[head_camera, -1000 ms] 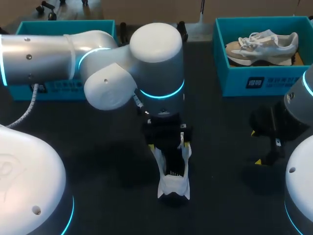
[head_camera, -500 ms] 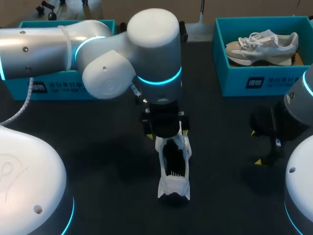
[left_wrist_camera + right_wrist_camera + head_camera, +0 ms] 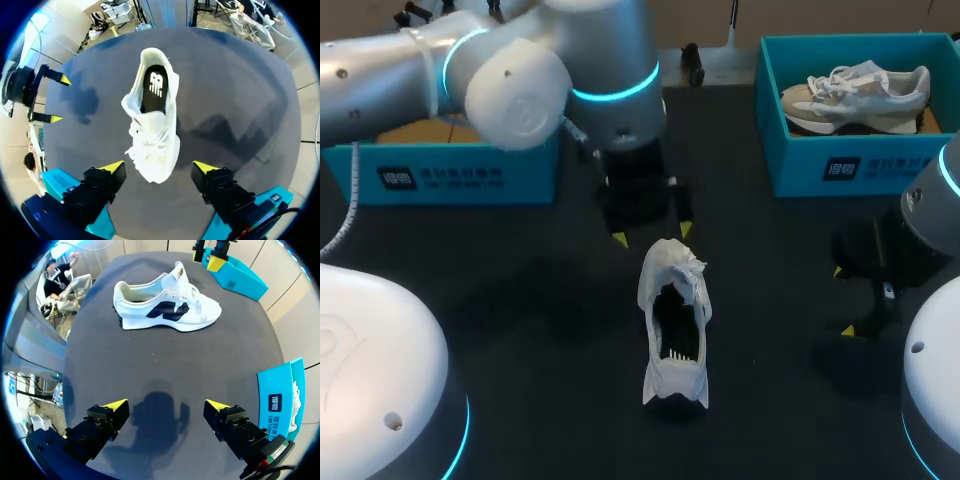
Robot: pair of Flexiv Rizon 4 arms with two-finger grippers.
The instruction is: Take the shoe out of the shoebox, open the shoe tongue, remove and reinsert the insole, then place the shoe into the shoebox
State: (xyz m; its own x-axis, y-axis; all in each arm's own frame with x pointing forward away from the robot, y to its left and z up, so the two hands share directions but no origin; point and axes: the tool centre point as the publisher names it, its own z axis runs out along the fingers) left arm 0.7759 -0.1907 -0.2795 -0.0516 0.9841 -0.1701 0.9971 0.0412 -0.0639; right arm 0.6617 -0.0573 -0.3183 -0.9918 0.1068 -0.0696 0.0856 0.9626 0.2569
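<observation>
A white sneaker [image 3: 673,320] with a dark side mark [image 3: 167,307] stands on the dark table, heel toward me; its dark insole [image 3: 155,87] shows in the opening. My left gripper [image 3: 651,234] hangs open just beyond the toe, above the table and apart from the shoe [image 3: 154,125], with nothing between its fingers. My right gripper [image 3: 843,300] stands open off to the shoe's right, also empty [image 3: 167,407]. In the right wrist view the left gripper [image 3: 212,252] shows past the sneaker's toe.
A teal shoebox [image 3: 470,175] sits at the back left behind my left arm. A second teal shoebox [image 3: 860,165] at the back right holds a beige and white sneaker [image 3: 855,95]. Open table lies around the white sneaker.
My left arm has drawn back from over the sneaker's tongue toward the far side of the table, leaving the shoe uncovered. The right arm and the shoe have not moved.
</observation>
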